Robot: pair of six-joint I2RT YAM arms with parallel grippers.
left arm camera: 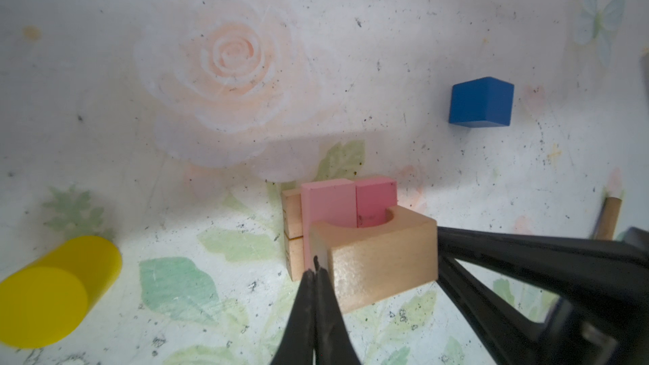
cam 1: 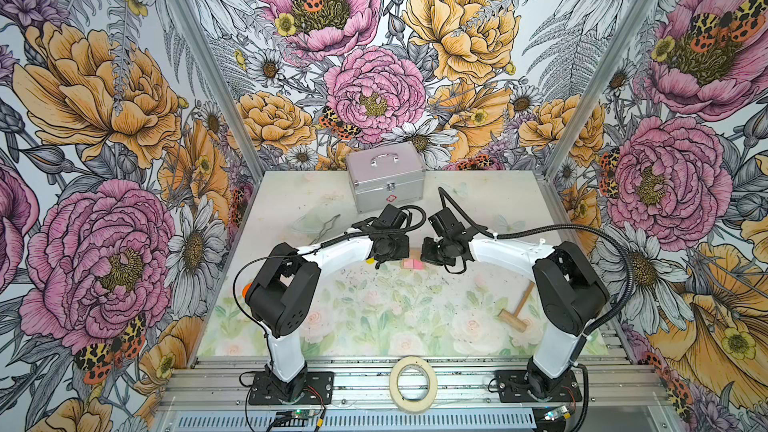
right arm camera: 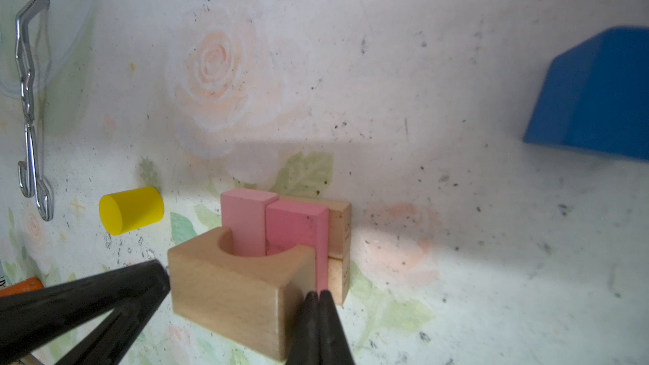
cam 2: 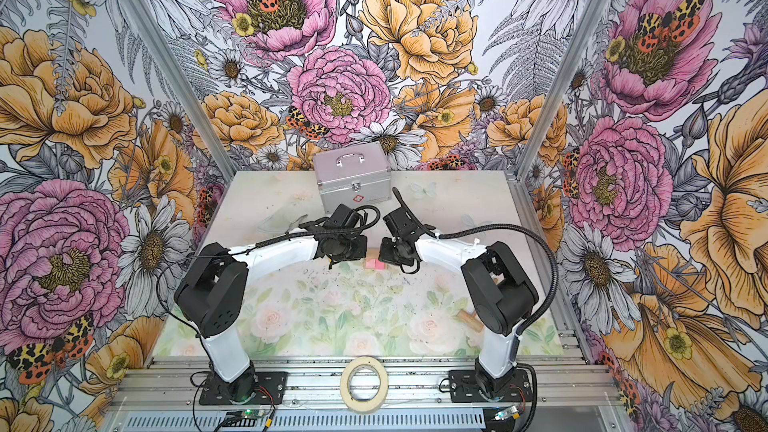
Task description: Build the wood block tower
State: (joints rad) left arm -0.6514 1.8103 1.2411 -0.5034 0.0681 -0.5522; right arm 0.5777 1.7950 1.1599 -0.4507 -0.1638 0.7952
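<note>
My left end effector (left arm camera: 316, 272) and right end effector (right arm camera: 318, 298), both pinched shut, touch opposite ends of a notched tan block (left arm camera: 379, 261) in the middle of the tabletop (cam 1: 415, 309), its long axis running between them, crosswise over two pink bricks (left arm camera: 328, 201) stacked on tan bricks (left arm camera: 291, 205).

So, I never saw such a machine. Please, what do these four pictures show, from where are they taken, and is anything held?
These are two robot arms at a table. Two pictures look down from above; two come from a camera on each arm's wrist. On the table lie a yellow cylinder, a blue block, a wooden mallet, metal tongs and a silver case. In the middle is a small stack: pink bricks on tan bricks, with a notched tan block seemingly on top. Each arm ends in a tool. The left tool and the right tool are shut and grip nothing; their tips seem to touch opposite sides of the notched tan block.
</note>
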